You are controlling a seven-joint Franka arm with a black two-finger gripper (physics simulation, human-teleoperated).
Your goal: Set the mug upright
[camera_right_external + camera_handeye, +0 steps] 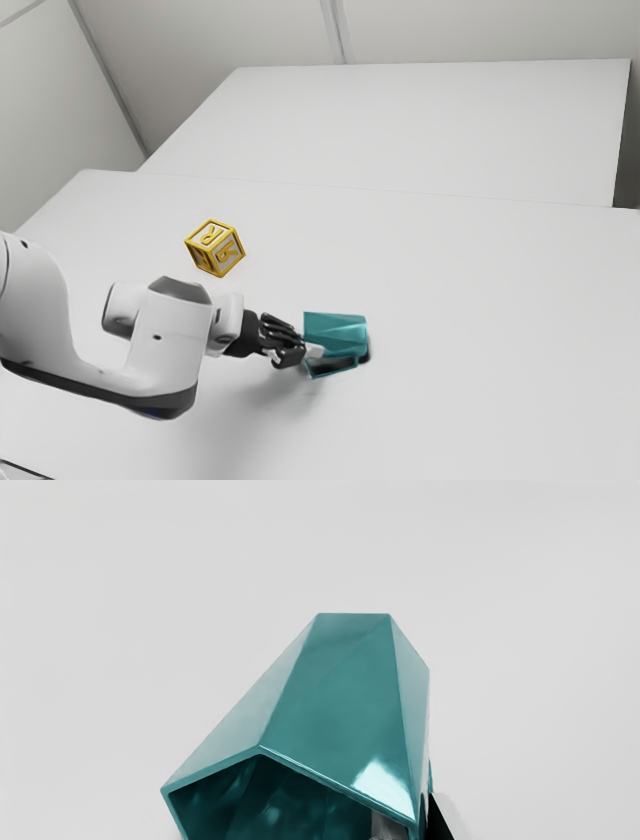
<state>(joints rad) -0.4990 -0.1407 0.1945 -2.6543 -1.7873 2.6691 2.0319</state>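
Teal and glossy, the faceted mug (345,705) is tipped sideways.

On the surface (480,300), the block (216,248) is placed behind the mug (337,333), toward the exterior view's left, and the mug's rim is straddled by the tool (314,351).

Plain room (200,40), pale walls (480,30), white table (480,290)
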